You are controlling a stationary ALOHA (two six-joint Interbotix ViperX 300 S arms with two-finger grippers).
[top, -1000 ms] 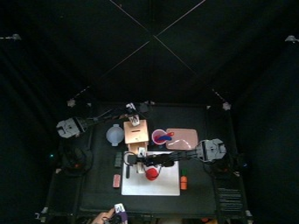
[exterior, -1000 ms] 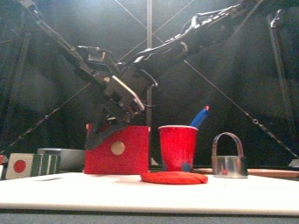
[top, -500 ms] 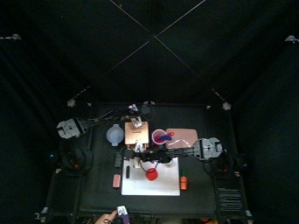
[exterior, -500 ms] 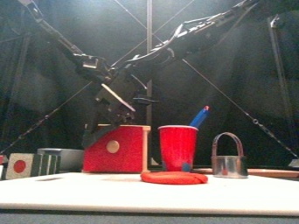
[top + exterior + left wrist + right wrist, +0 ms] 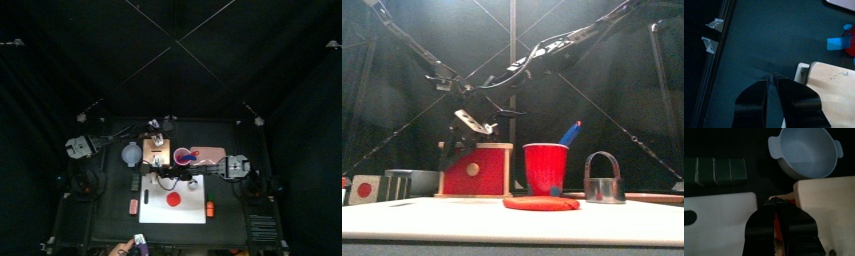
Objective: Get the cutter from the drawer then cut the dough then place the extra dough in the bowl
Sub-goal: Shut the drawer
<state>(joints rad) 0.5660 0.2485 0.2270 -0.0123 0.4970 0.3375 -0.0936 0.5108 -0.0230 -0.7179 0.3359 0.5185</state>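
Nearest me the dough (image 5: 540, 203) lies flat and whole on the white cutting board (image 5: 422, 218), not yet cut. Just behind it, to the right of the red cup (image 5: 545, 170), the cutter (image 5: 604, 190) stands upright, out of the drawer and free. Whether it rests on the board or just off it I cannot tell.

Further back is the change. A second ago my right jaws were down at the wooden box (image 5: 827, 203), and the red drawer front (image 5: 469, 175) stood forward. Now the front sits flush in its frame and my right jaws are still down close to it. I judge the fetching step done and the drawer shut, so the cutter is next to be picked up.

My right jaws hang over the box's front corner by the board, pressed almost together. A thin red sliver shows between them, which I take for the drawer front below; they grip nothing. My left jaws, closed to a slit and empty, hover over bare counter (image 5: 757, 40) just beside a corner of the box. The bowl (image 5: 807, 153) waits empty beside the box.
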